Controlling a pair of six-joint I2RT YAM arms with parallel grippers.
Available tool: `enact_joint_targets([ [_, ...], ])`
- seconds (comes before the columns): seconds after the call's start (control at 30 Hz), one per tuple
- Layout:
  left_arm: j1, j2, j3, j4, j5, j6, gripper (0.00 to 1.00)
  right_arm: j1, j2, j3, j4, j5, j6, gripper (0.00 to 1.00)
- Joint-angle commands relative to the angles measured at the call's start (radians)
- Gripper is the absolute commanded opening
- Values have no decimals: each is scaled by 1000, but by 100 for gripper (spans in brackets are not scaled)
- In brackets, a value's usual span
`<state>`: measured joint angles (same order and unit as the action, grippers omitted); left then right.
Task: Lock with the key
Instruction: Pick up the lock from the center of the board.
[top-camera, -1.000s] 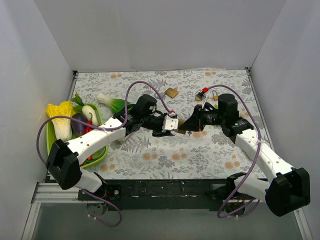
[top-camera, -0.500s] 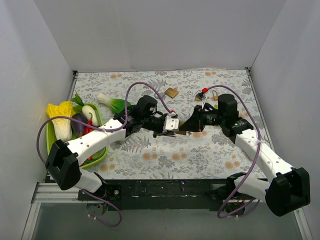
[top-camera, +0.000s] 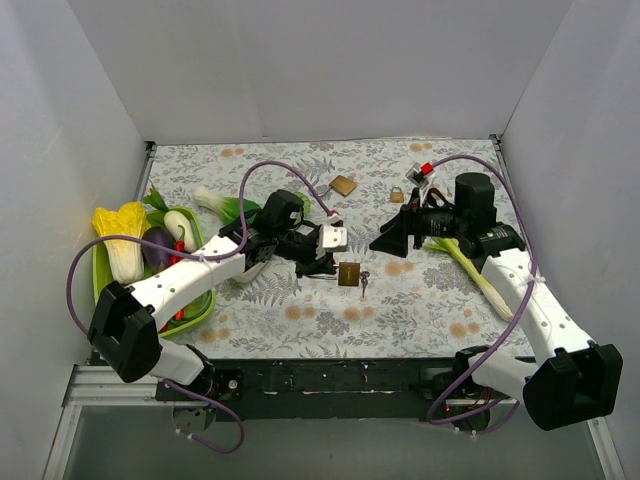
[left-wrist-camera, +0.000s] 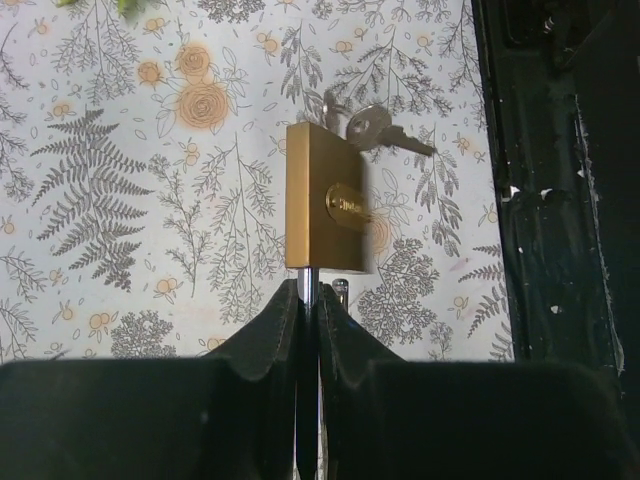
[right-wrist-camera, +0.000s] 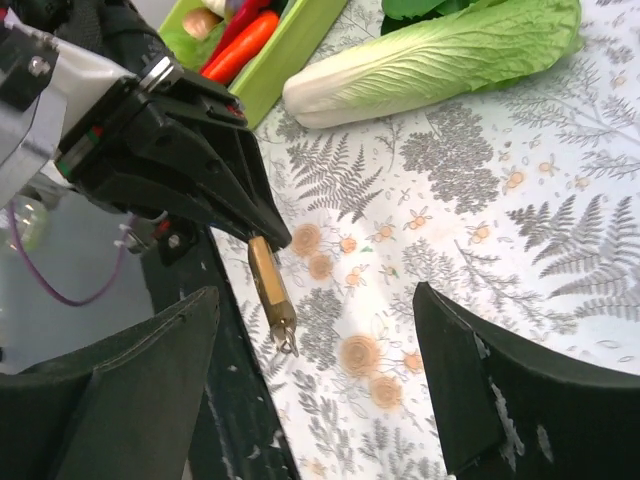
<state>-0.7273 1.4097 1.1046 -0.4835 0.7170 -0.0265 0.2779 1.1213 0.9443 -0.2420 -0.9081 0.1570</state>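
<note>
A brass lock (top-camera: 349, 273) hangs from my left gripper (top-camera: 336, 264), which is shut on its steel shackle (left-wrist-camera: 309, 282). In the left wrist view the lock's body (left-wrist-camera: 325, 210) points away from the fingertips. The key (left-wrist-camera: 372, 127) sticks in its far end, with a second key on the same ring. The key (top-camera: 364, 282) also shows from above, just right of the lock. My right gripper (top-camera: 384, 241) stands open to the right of the lock, touching nothing. The right wrist view has the lock (right-wrist-camera: 266, 280) and key (right-wrist-camera: 287, 340) between its spread fingers, some way off.
Two more padlocks (top-camera: 343, 185) (top-camera: 397, 194) lie at the back of the flowered cloth. A green tray (top-camera: 198, 303) with vegetables stands at the left, a bok choy (top-camera: 225, 207) beside it. A leek (top-camera: 478, 274) lies under the right arm. The black table edge (left-wrist-camera: 560, 200) is close to the lock.
My right gripper has let go of the lock's body, opened wide and drawn back to the right. The left gripper has closed on the shackle and carried the lock down toward the near edge.
</note>
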Motion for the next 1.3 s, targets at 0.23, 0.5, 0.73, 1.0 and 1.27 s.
enact_joint_targets([
  [0.23,12,-57,89,-26,128,-7,0,47,-80,-1,-126,-81,-399,88],
  [0.5,12,-41,136,-18,160,-44,0,178,-64,-42,-129,14,-485,89],
  [0.73,12,-38,153,-17,187,-61,0,250,-31,-56,-76,49,-501,79],
  [1.0,12,-40,158,-4,205,-82,0,296,-20,-58,-60,80,-505,68],
  [1.27,12,-37,173,2,213,-108,0,311,-2,-41,-57,90,-473,2],
])
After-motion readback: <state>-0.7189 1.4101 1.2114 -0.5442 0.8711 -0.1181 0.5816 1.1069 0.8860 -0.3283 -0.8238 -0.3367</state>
